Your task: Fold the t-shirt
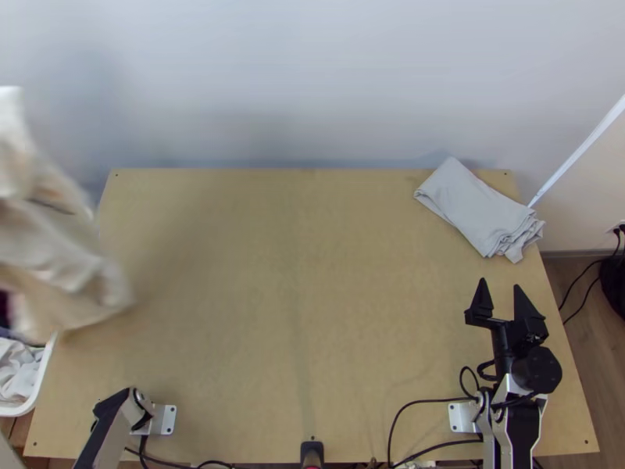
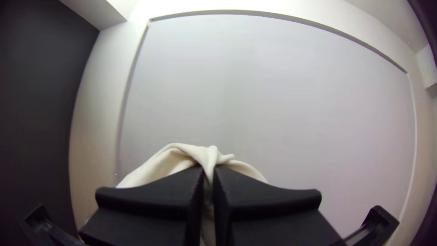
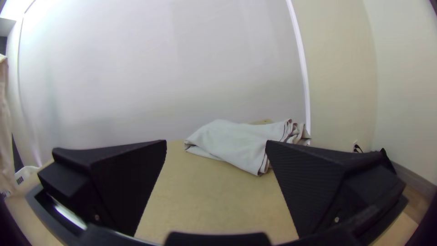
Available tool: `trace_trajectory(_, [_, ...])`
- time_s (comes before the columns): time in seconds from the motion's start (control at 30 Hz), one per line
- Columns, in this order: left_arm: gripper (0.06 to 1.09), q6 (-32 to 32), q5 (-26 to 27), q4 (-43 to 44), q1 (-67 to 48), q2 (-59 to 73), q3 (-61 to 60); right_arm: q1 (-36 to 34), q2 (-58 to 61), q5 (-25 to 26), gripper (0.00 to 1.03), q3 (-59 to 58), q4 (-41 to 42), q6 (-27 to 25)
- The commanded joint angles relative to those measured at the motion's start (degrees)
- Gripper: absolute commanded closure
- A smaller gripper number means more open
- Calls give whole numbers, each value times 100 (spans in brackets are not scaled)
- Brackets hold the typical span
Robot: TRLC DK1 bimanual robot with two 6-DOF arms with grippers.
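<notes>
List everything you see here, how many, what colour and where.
Cream cloth: one, cream, hanging at the left
Folded cloth: one, light grey, table's far right corner
Table: one, light wood, centre
Bin: one, white, by the table's left edge
Laundry: count unclear, partly white, in the bin
Cables: several, black, near edge and right
Wall: pale grey, behind
Left gripper: one, black, gripping the cream cloth
Right gripper: one, black, near right, fingers open
</notes>
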Motion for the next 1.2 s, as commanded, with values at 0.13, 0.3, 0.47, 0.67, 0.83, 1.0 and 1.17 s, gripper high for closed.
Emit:
trace_trajectory(0.13, [105, -170, -28, -421, -2212, -301, -21, 37, -30, 25, 4, -38, -77, 78])
trace_trajectory(0.3, [105, -161, -221, -360, -3926, -275, -311, 37, -30, 25, 4, -38, -77, 78])
trace_trajectory(0.47, [105, -205, -432, 124, -5200, -239, -856, 37, -30, 25, 4, -38, -77, 87])
trace_trajectory(0.67, [105, -56, -995, 1178, -6676, -64, -1647, 37, -30, 25, 4, -38, -77, 78])
trace_trajectory(0.83, [105, -65, -1100, 2084, -7362, 411, -2368, 37, -30, 25, 4, -38, -77, 78])
trace_trajectory(1.0, [105, -152, -1223, 2998, -7837, 1334, -2983, 37, -38, 25, 4, -38, -77, 78])
trace_trajectory(1.17, [105, -592, -1232, 3569, -8056, 2696, -3088, 37, -30, 25, 4, -38, -77, 78])
